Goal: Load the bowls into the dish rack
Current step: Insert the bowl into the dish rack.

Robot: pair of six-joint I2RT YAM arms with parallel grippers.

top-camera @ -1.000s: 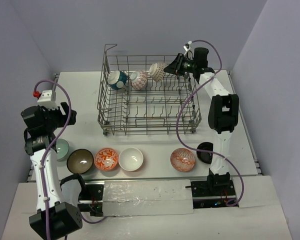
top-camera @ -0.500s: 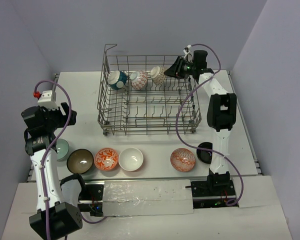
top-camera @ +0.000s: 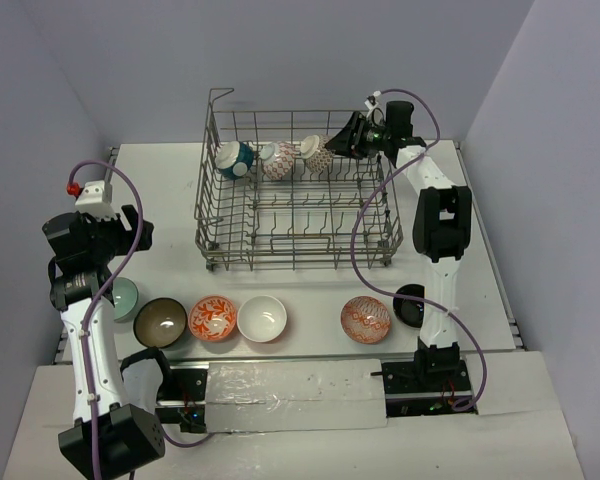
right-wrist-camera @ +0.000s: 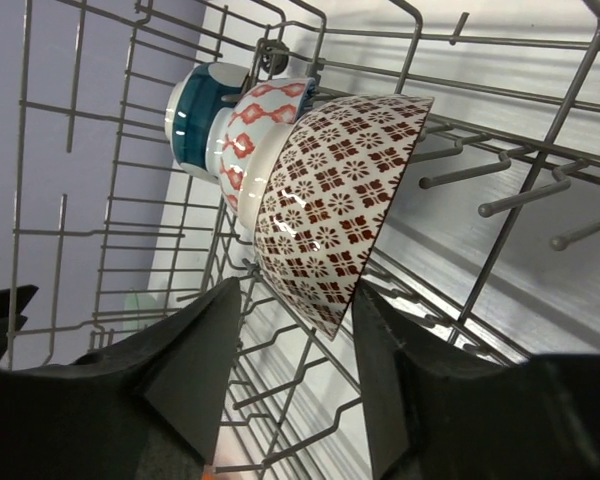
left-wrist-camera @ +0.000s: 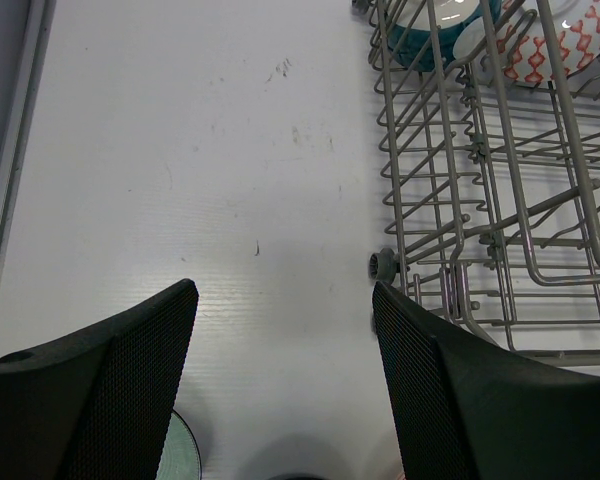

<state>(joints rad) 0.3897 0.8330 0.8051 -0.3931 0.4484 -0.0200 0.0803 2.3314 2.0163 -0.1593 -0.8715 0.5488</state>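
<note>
Right hand point(right-wrist-camera: 300, 290) at far right corner of grey metal wire dish rack point(top-camera: 300, 262): jaws parted, either side of brown-patterned round ceramic bowl point(right-wrist-camera: 330, 190), which stands on edge in far row. Left hand point(left-wrist-camera: 282, 290) open, empty, over white desk point(top-camera: 160, 200) left of rack. Unloaded: red-patterned bowl point(top-camera: 365, 319), black bowl point(top-camera: 410, 305) at near edge, right-arm side; four more nearer left arm.
</note>
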